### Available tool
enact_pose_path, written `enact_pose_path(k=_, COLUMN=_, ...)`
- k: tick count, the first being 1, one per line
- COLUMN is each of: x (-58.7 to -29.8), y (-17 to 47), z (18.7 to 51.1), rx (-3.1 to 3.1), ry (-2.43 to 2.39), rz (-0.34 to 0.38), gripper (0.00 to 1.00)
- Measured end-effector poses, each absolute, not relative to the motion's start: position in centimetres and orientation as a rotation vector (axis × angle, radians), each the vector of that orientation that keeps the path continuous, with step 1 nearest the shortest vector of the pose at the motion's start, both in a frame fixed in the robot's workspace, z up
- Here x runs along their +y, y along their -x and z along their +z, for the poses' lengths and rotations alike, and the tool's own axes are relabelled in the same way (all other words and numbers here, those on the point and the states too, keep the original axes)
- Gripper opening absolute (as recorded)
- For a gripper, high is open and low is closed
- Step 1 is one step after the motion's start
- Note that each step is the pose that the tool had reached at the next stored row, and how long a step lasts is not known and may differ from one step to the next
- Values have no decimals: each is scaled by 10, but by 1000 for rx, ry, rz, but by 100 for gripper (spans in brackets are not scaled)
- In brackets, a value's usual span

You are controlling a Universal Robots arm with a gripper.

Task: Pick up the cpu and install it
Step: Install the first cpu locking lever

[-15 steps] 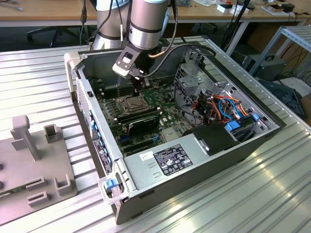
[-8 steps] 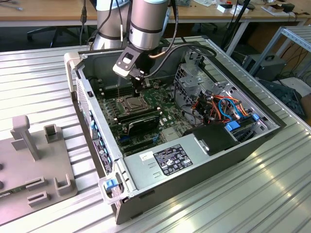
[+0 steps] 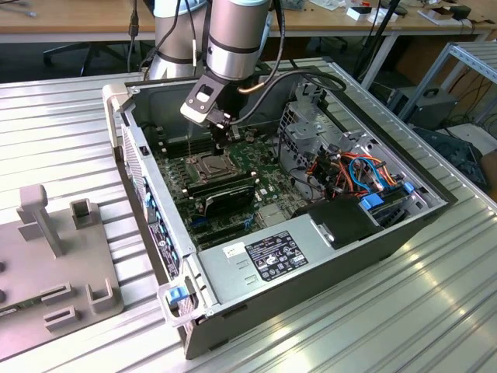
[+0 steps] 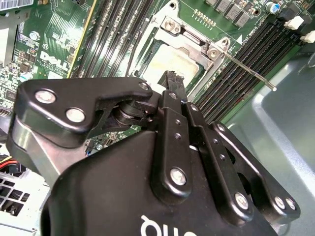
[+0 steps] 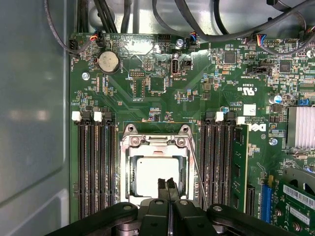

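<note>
Gripper closed tight, holding nothing, cpu just beneath my hand in the socket; an off-square push could skew it and damage the socket.

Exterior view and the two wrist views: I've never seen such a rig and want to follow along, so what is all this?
The exterior view, from a camera off the arm, shows a robot arm reaching into an open computer case lying on a ribbed metal table. Both wrist views come from cameras riding on the arm, looking at the green motherboard. The jaws are closed together, seemingly holding nothing, right over the cpu, a pale square lying in its metal-framed socket.
</note>
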State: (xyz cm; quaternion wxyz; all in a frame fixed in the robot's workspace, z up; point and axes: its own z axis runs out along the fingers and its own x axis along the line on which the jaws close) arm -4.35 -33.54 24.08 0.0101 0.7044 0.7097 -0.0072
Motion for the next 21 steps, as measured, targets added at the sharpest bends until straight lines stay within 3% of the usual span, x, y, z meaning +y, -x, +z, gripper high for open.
enact_pose_path(k=21, x=-335, y=44, z=241, rx=2452, ry=-1927, rz=-21, gripper=11)
